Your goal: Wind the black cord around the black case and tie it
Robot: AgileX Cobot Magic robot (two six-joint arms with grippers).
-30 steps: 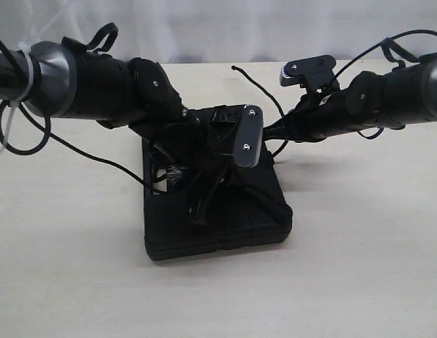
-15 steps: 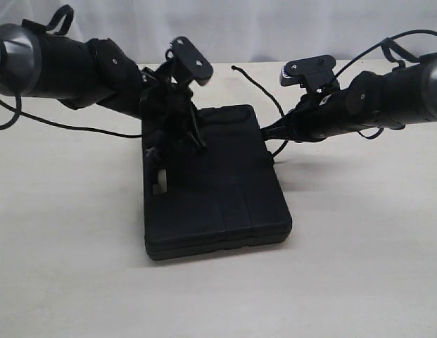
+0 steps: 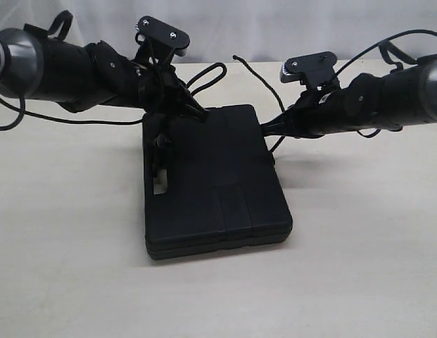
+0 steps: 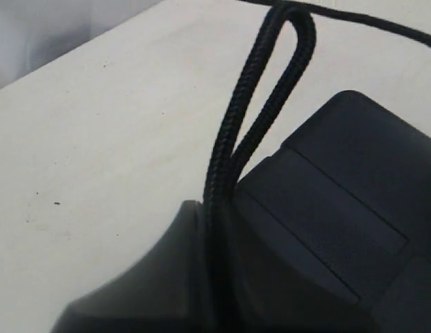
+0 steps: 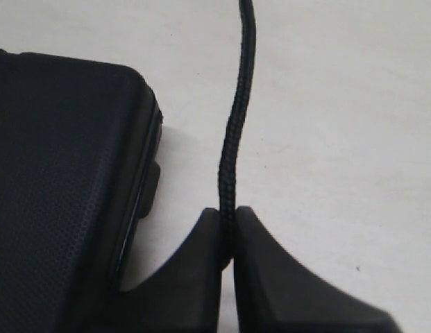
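Black on black makes this one tough to read. In the exterior view the left gripper [image 3: 198,113] melts into the far left corner of the black case [image 3: 225,190], so its tips are lost there. The left wrist view sorts it out: jaws pinched tight on a doubled-over bit of the black cord [image 4: 267,97], with the loop sticking out past the tips. The right gripper [image 3: 269,128] sits just off the case's far right edge, clamped on a single strand that runs out of its wrist view. How the cord travels between the two grippers, and whether any passes under the case, I can't tell.

The case lies flat on the pale table [image 3: 359,267], handle slot [image 3: 160,186] along its left edge. There's plenty of bare table in front and to both sides. The tight spot is the far edge, where both arms come in.
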